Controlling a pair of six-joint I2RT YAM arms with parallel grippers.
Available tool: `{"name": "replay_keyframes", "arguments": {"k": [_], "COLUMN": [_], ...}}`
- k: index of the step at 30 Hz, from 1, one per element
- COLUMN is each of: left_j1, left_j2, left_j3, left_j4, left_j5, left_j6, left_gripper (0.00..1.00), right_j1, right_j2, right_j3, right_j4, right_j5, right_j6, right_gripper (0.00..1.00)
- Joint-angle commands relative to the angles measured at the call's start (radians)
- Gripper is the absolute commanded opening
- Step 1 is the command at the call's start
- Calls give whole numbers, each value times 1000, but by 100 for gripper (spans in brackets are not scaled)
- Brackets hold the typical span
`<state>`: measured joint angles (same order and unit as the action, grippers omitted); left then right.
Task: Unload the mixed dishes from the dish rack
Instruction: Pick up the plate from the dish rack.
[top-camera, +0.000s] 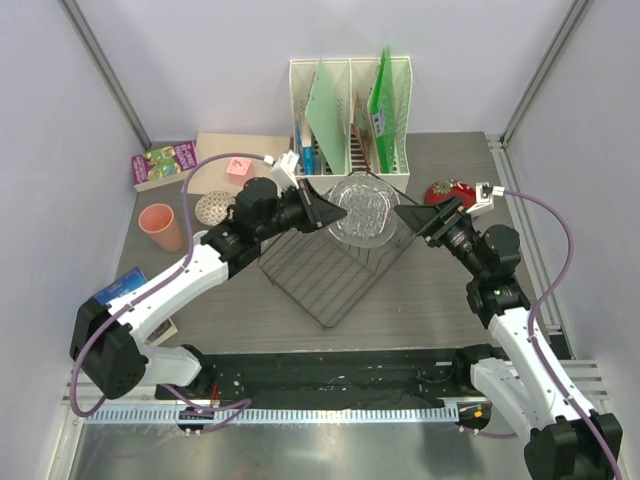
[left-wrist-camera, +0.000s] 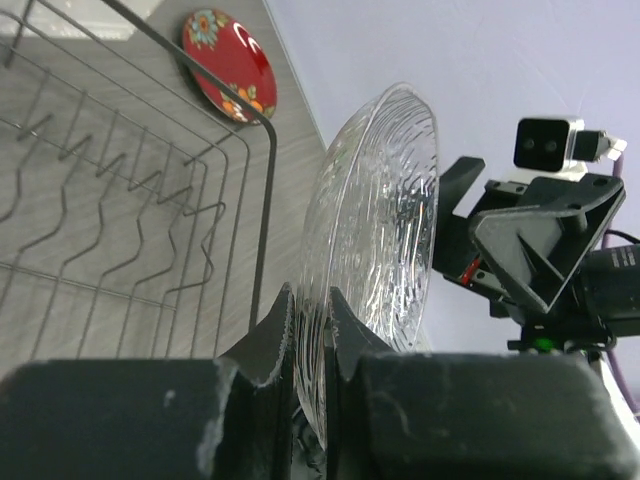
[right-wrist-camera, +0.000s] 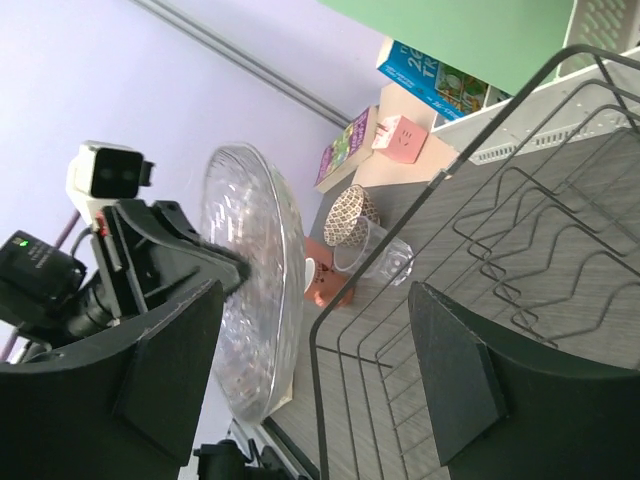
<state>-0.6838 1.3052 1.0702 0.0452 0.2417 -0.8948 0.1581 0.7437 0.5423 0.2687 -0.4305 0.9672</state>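
My left gripper (top-camera: 335, 212) is shut on the rim of a clear ribbed glass plate (top-camera: 362, 208) and holds it roughly flat above the far end of the black wire dish rack (top-camera: 330, 275). In the left wrist view both fingers (left-wrist-camera: 268, 335) pinch the plate (left-wrist-camera: 385, 200). My right gripper (top-camera: 408, 215) is open and empty, facing the plate's right side; in its own view (right-wrist-camera: 315, 370) the plate (right-wrist-camera: 250, 270) stands by its left finger. I see no dishes in the rack. The red flowered plate (top-camera: 450, 190) lies on the table right of the rack. A salmon-pink cup (top-camera: 160, 228) stands far left.
A white file holder (top-camera: 350, 105) stands behind the rack. A patterned bowl (top-camera: 213, 206), books (top-camera: 163, 163) and a pink box (top-camera: 238, 167) are at the back left. In the right wrist view a clear glass (right-wrist-camera: 390, 258) lies by a small pink cup (right-wrist-camera: 325, 288).
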Motion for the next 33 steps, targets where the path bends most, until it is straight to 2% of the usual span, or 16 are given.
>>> {"name": "replay_keyframes", "arguments": {"k": [1, 4, 8, 10, 11, 12, 15, 17, 19, 20, 22, 23, 24, 25, 26, 33], "left_j1": [7, 7, 6, 7, 6, 7, 6, 6, 6, 7, 6, 15, 29, 47, 91, 153], "left_j2": [5, 12, 16, 16, 16, 14, 3, -4, -18, -35, -61, -75, -111, -135, -170, -458], "left_j3": [-24, -49, -50, -42, -44, -44, -35, -23, 3, 29, 78, 130, 146, 151, 139, -27], "left_j4": [119, 151, 162, 151, 148, 145, 101, 42, 3, -60, -176, -305, -345, -373, -396, -452], "left_j5": [74, 87, 91, 91, 90, 87, 55, 12, -22, -86, -227, -313, -416, -439, -459, -539], "left_j6": [-72, -87, -89, -79, -76, -72, -50, -21, 8, 45, 89, 108, 137, 142, 143, 143], "left_gripper": [1, 0, 0, 0, 0, 0, 0, 1, 16, 43, 65, 80, 84, 88, 100, 100], "right_j1": [4, 12, 52, 60, 58, 60, 58, 60, 60, 58, 48, 41, 34, 3, -17, -247], "right_j2": [66, 150, 243, 273, 279, 283, 275, 250, 234, 215, 203, 191, 186, 183, 184, 250], "right_j3": [13, 5, 33, 38, 39, 38, 53, 61, 61, 59, 73, 79, 93, 99, 107, 94], "right_j4": [180, 274, 238, 225, 222, 216, 141, 87, 83, 81, 57, 25, 8, -5, -37, -134], "right_j5": [-77, -126, -162, -171, -177, -172, -154, -126, -107, -100, -59, -41, -28, -19, -7, 102], "right_j6": [79, 110, 64, 42, 33, 28, -11, -34, -45, -45, -48, -48, -48, -47, -47, 71], "right_gripper": [80, 79, 77, 68, 61, 37, 4, 1, 1, 1, 1, 1, 1, 1, 1, 1]}}
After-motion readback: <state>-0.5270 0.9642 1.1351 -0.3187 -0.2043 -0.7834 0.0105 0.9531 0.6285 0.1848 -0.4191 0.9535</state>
